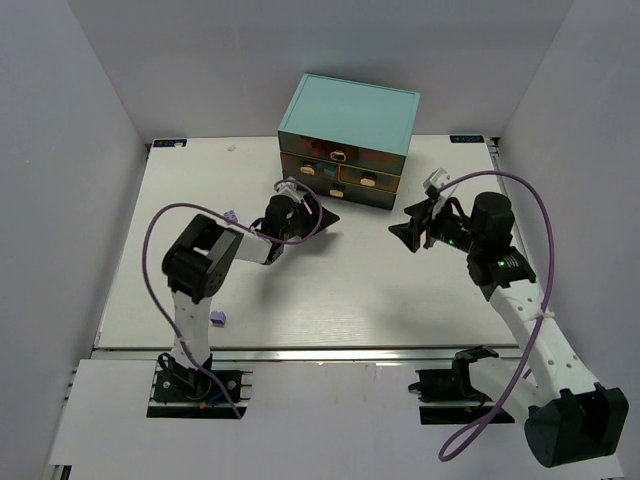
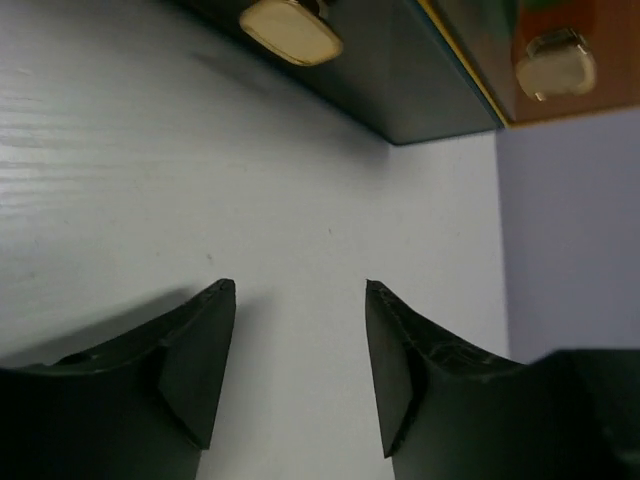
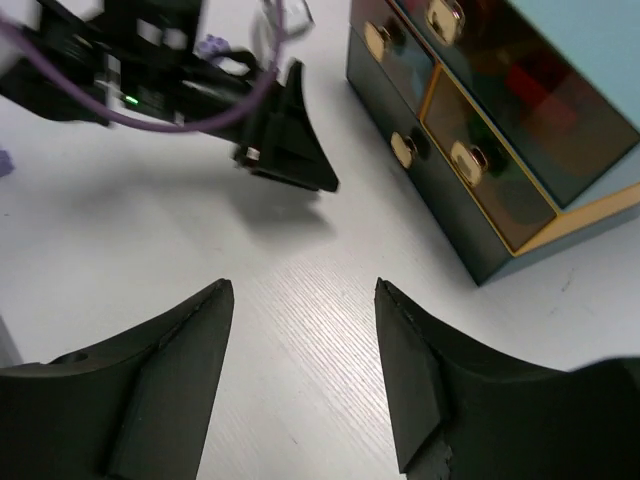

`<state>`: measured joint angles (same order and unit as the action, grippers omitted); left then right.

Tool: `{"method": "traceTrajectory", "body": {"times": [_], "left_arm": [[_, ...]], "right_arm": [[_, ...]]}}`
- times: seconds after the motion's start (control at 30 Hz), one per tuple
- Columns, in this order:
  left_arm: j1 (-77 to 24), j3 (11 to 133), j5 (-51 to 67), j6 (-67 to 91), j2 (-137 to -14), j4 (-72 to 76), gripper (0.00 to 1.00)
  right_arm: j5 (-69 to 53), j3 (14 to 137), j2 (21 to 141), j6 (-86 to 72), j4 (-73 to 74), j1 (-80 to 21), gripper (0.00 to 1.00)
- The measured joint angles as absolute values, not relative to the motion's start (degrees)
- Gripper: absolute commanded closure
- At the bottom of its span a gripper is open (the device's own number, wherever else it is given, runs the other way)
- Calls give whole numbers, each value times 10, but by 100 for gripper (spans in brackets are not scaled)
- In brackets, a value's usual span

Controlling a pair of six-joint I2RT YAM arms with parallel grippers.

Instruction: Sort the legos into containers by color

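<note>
The light-teal cabinet [image 1: 347,113] stands at the back of the table, its dark drawer fronts [image 1: 340,172] with tan handles facing me, all pushed in. Red shows through a clear drawer [image 3: 528,82] in the right wrist view. A lavender lego [image 1: 231,215] lies beside the left arm and another [image 1: 217,320] lies near its base. My left gripper [image 1: 328,216] is open and empty just in front of the cabinet's lower drawer [image 2: 400,80]. My right gripper [image 1: 400,232] is open and empty, pointing left at the bare table [image 3: 300,330].
White walls close in the table on the left, back and right. The left gripper [image 3: 290,150] and its purple cable [image 3: 200,115] lie ahead of the right gripper [image 3: 303,283]. The cabinet's corner [image 2: 395,140] is just ahead of the left gripper [image 2: 300,285].
</note>
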<state>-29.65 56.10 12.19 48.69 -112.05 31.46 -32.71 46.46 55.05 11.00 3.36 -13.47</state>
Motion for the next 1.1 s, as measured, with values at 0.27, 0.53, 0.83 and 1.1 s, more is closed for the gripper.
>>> {"method": "traceTrajectory", "body": {"times": [0.27,0.53,0.83,1.1], "left_arm": [[-274,640,154,646,-1285,525,22],[-273,749,138,676,-1331,510,25],[-275,774,130,692,-1357,461,38],[-272,774,102,697,-1358,439,28]], "right_arm": [[-402,462,488,126,37,-114,31],[-421,460,488,128,38,-110,31],[-422,460,488,129,38,-109,31],[-422,460,492,129,38,-109,31]]}}
